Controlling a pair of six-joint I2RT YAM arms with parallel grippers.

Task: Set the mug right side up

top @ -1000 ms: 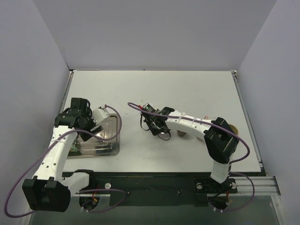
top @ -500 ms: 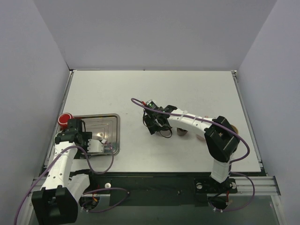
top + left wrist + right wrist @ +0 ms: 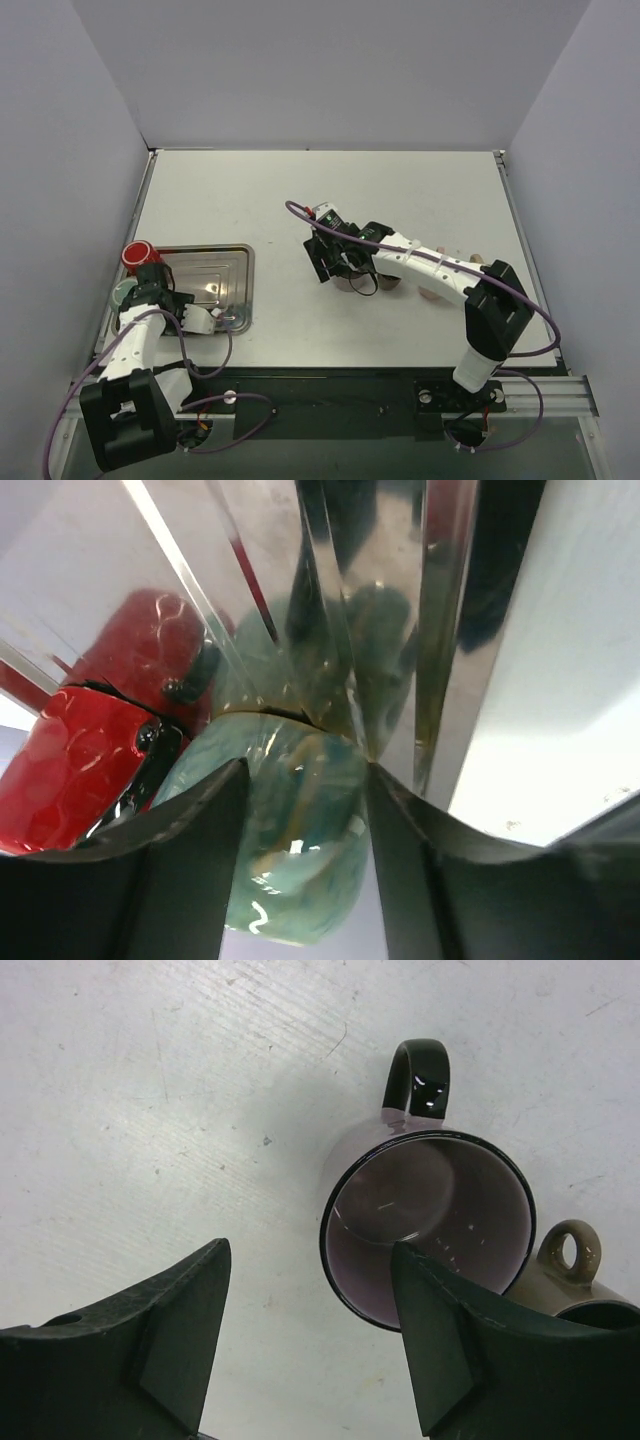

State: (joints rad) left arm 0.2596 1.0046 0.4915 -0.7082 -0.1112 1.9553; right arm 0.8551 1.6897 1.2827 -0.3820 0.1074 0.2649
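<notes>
Tabletop (image 3: 420,190) is carrying a metal tray (image 3: 225,262) at its left and, near the middle, the purple mug (image 3: 430,1225), which is standing right side up with its mouth facing upward. The right gripper (image 3: 310,1255) is hovering just above it, jaws spread apart and holding nothing. A tan mug (image 3: 570,1280) is sitting just beside the purple one. The left gripper (image 3: 306,775) is flanking a teal cup (image 3: 300,870) beside a red cup (image 3: 90,740); whether it is clamping is unclear

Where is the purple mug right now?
In the right wrist view the purple mug stands upright on the table beside the brown mug, by the open right gripper.
</notes>
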